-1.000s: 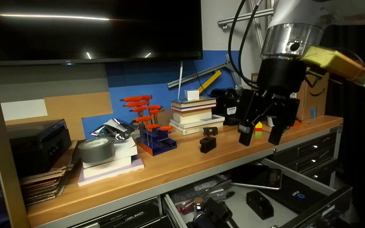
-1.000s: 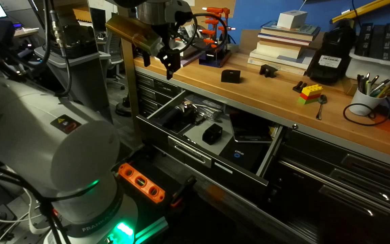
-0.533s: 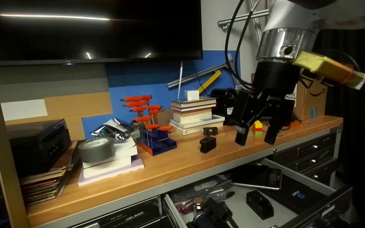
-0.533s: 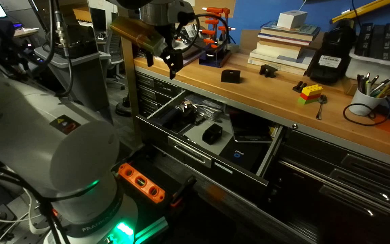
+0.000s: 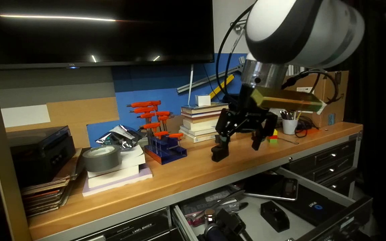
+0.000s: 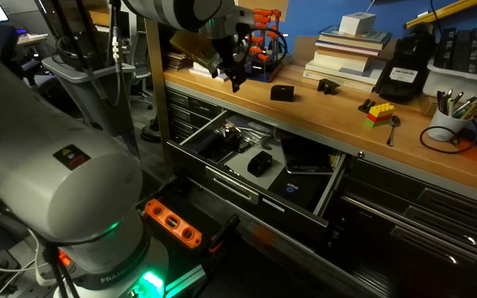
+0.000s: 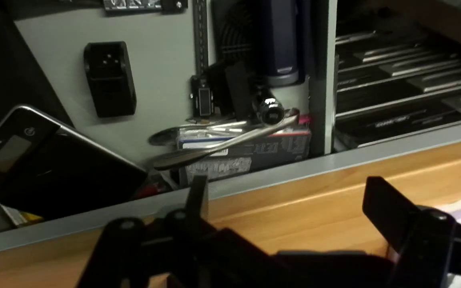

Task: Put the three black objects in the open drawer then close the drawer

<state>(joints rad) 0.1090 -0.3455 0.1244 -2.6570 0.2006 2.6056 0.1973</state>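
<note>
My gripper [image 5: 240,142] hangs open above the front part of the bench, nothing between its fingers; in the wrist view the gripper [image 7: 287,192] has its tips wide apart over bare wood. One black object [image 6: 259,163] lies inside the pulled-out drawer [image 6: 197,159]; the wrist view also shows this black object [image 7: 112,86]. A black block [image 6: 282,93] sits on the bench, to the right of the gripper in that exterior view. Behind it stands a black bracket-like object [image 6: 328,86]. In an exterior view a finger overlaps the top of the block [image 5: 219,155]; contact cannot be told.
The drawer also holds a kitchen scale [image 7: 62,168], a dark flat case [image 6: 298,188] and tools. On the bench are a book stack [image 6: 346,58], a red-orange hex-key rack [image 5: 163,150], toy bricks [image 6: 380,114], a small black piece [image 6: 366,106], a spoon and a pen cup [image 6: 445,124].
The arm has swung so that the gripper moved left in one exterior view and right in the other, nearer the black block. The gripper stays open. Drawer and objects have not moved.
</note>
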